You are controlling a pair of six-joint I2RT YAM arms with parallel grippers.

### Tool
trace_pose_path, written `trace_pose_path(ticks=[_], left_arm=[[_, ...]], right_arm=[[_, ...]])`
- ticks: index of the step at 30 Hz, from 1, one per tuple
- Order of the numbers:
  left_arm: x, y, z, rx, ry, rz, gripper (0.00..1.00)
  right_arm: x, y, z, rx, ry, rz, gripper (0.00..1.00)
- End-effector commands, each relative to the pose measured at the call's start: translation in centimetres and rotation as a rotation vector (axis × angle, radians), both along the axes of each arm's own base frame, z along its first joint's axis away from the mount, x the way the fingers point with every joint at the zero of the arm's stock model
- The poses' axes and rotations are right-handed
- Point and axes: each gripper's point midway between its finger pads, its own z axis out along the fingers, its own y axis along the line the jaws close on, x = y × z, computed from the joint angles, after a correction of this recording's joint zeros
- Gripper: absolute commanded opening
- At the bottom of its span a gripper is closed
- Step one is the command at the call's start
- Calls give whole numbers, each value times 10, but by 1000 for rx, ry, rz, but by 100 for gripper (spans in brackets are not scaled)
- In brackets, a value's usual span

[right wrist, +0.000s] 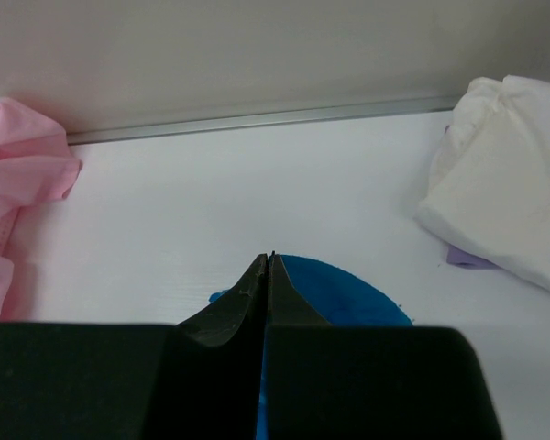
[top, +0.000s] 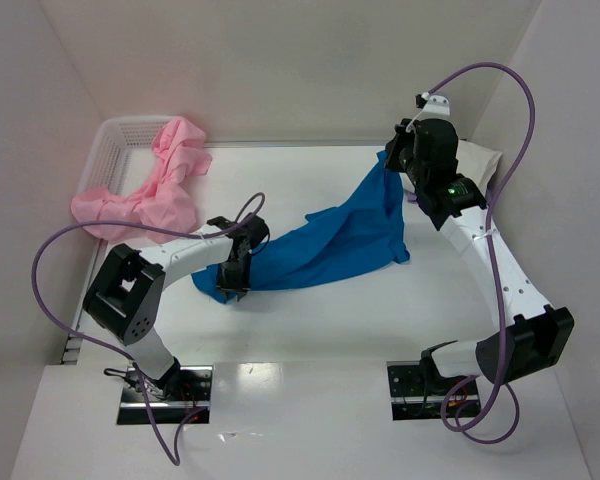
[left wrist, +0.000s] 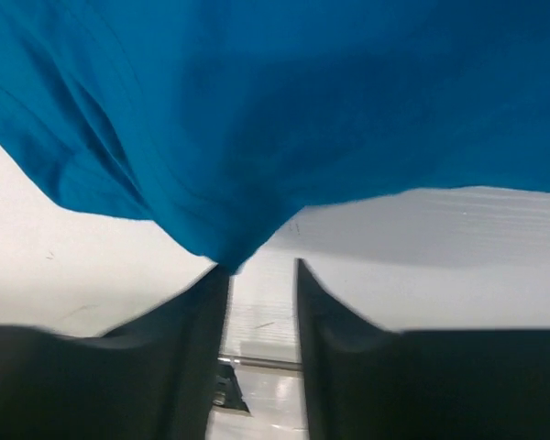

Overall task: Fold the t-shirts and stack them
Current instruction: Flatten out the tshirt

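At the near-left end of the blue t-shirt (top: 330, 245), the left gripper (left wrist: 261, 275) sits low over the table (top: 310, 340) with its fingers partly apart. Bare table shows through the gap, and the cloth's lowest fold just meets the tip of one finger (left wrist: 202, 321), with nothing visibly pinched between them. Far to the right, the right gripper (right wrist: 268, 261) is pressed fully closed on the shirt's opposite end and holds that end up off the table. Between the two, the shirt sags in a long diagonal from the raised far-right end down to the near left, rumpled and unfolded, its lower part lying on the table. Just right of the right gripper, by the side wall, a cream-white t-shirt (right wrist: 504, 174) lies in a soft bundle. At the far left, pale pink t-shirts (top: 150, 195) are bunched in a heap draped over the rim of a white lattice basket (top: 102, 155) — well apart from either gripper.
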Motion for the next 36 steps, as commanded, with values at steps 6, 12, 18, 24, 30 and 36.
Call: trace_pose_path(ticks=[6, 12, 18, 24, 30, 36], left_arm=[[26, 2, 33, 12, -168, 54, 7], [51, 9, 60, 51, -279, 88, 0], [90, 11, 133, -95, -517, 141, 0], [129, 43, 145, -155, -591, 191, 0], [146, 49, 124, -213, -576, 209, 0], [171, 55, 196, -242, -776, 177, 0]], right_arm=[[7, 4, 10, 5, -65, 11, 0], [9, 4, 2, 0, -47, 11, 0], [8, 8, 1, 4, -46, 31, 0], [10, 2, 2, -3, -48, -4, 0], [10, 0, 2, -5, -48, -12, 0], [23, -9, 27, 4, -95, -52, 0]])
